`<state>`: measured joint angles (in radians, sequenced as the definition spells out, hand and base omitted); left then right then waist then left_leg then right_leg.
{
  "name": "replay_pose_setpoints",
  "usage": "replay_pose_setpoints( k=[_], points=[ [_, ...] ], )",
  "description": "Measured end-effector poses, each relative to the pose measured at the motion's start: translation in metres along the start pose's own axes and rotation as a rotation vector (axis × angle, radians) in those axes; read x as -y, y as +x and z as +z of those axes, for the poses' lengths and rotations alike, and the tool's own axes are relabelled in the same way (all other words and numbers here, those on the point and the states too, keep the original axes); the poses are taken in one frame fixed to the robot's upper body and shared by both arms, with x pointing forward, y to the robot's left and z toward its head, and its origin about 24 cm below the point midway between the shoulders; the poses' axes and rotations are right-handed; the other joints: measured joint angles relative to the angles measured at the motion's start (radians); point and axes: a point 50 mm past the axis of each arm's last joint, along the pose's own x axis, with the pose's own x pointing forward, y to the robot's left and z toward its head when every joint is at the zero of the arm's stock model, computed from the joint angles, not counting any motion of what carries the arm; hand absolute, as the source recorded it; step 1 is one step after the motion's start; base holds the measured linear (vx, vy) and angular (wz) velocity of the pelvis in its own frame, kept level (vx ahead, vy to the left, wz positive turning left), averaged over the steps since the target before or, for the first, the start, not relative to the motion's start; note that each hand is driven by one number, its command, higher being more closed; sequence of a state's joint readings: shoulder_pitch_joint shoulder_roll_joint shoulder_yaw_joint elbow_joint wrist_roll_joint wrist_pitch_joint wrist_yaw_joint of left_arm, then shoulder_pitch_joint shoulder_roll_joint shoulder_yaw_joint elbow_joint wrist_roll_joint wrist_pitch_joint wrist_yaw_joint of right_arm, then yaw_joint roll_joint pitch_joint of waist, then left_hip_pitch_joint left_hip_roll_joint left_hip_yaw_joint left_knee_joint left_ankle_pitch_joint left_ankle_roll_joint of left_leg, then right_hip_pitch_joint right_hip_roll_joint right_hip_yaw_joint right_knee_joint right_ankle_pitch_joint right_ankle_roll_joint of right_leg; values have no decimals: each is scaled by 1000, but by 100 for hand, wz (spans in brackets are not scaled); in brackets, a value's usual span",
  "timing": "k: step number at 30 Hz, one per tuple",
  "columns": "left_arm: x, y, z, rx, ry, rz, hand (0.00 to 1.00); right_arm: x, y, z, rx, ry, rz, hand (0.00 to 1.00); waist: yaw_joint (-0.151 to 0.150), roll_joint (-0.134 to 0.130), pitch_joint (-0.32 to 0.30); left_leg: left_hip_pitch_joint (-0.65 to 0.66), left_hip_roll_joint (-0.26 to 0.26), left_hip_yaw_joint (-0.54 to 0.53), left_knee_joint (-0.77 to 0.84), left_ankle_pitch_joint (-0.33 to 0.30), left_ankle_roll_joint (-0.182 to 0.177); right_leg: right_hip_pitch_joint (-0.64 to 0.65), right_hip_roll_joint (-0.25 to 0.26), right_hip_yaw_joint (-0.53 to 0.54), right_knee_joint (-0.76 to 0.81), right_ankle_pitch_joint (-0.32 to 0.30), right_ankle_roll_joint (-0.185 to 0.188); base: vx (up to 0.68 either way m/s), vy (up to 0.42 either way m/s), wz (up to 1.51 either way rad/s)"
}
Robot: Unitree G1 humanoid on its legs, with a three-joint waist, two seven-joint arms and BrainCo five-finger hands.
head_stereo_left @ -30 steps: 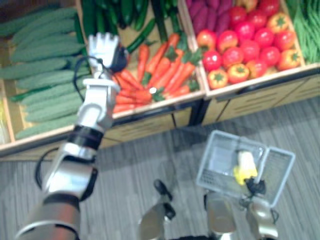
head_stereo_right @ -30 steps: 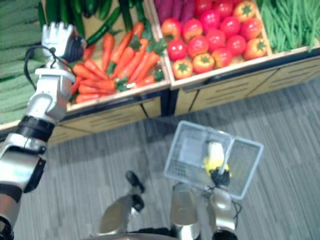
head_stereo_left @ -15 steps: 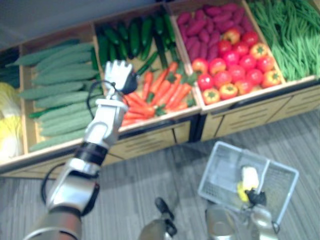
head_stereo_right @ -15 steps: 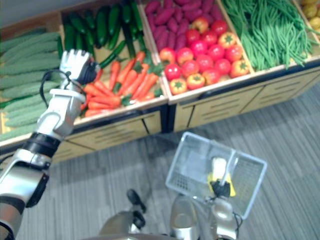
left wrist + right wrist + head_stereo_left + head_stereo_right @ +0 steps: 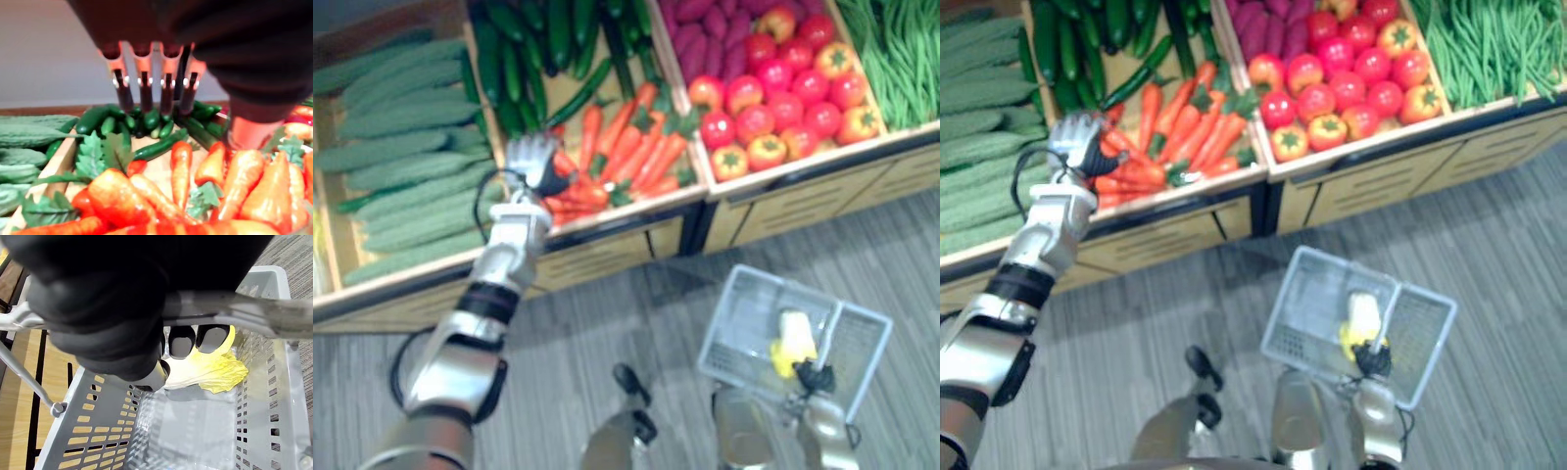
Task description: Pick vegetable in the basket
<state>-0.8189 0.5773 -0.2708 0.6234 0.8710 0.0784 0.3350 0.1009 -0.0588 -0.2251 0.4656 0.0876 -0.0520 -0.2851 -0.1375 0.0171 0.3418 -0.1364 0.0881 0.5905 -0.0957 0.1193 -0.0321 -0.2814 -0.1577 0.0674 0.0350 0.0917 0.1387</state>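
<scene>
One basket point(image 5: 1304, 299) sits at 5 o'clock with one yellow cabbage point(image 5: 1363, 313) inside. At 12 o'clock lie about a dozen carrots point(image 5: 1185, 127) and some sixteen tomatoes point(image 5: 1356, 93). At 10 o'clock there are about eight ridged gourds point(image 5: 979, 98). The beans point(image 5: 1489, 49) at 2 o'clock are too many to count.

Head pair: high up, looking steeply down on the carrots point(image 5: 626, 152), tomatoes point(image 5: 783, 98) and basket point(image 5: 744, 323); both eyes share these, slightly offset.
Left wrist: skimming low over the carrots, facing along the left hand point(image 5: 145, 93) toward the cucumbers point(image 5: 93, 120).
Right wrist: tight above the basket, peering past the right hand point(image 5: 182, 340) into it.
</scene>
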Motion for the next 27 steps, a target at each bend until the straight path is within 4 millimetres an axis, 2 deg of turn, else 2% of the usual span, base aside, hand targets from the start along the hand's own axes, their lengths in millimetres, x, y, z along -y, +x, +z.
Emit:
replay_pose_setpoints(
  k=[4,13,18,19,22,25,27],
  points=[
    [0,0,0,2,4,-10,0,0,0,1,5,1,-2,100,1,-5,11,0,0,0,0,-1,-1,-1,2,0,0,-1,-1,47,-14,-1],
    [-2,5,-6,-20,21,-26,0,-10,2,19,74,12,21,100,0,-8,73,-29,1,8,0,-1,-1,-35,1,11,0,-1,-1,33,-10,-2],
    [-4,8,-10,-36,31,-27,0,-13,1,25,103,17,35,100,2,-8,86,-54,2,26,0,0,-1,-66,6,24,-2,5,-3,68,-7,-6],
    [-3,8,-11,-40,33,-32,100,-14,1,26,107,18,36,100,1,-8,90,-54,3,27,0,-1,-1,-67,8,26,-3,5,-3,74,-6,-6],
    [-4,9,-12,-52,34,-30,100,-16,0,30,126,22,42,100,2,-7,93,-68,9,32,0,-3,-4,-85,16,34,-4,6,-5,62,-16,-9],
    [-23,21,-11,-55,31,48,100,-19,0,33,140,21,49,100,5,-8,93,-93,13,35,0,-3,-4,-113,20,40,-5,10,-10,42,-18,-3],
    [-27,24,-11,-56,33,59,100,-22,-1,35,149,21,54,100,4,-8,94,-100,15,42,0,-3,-4,-123,19,46,-5,10,-9,32,-9,-7]
  ],
)
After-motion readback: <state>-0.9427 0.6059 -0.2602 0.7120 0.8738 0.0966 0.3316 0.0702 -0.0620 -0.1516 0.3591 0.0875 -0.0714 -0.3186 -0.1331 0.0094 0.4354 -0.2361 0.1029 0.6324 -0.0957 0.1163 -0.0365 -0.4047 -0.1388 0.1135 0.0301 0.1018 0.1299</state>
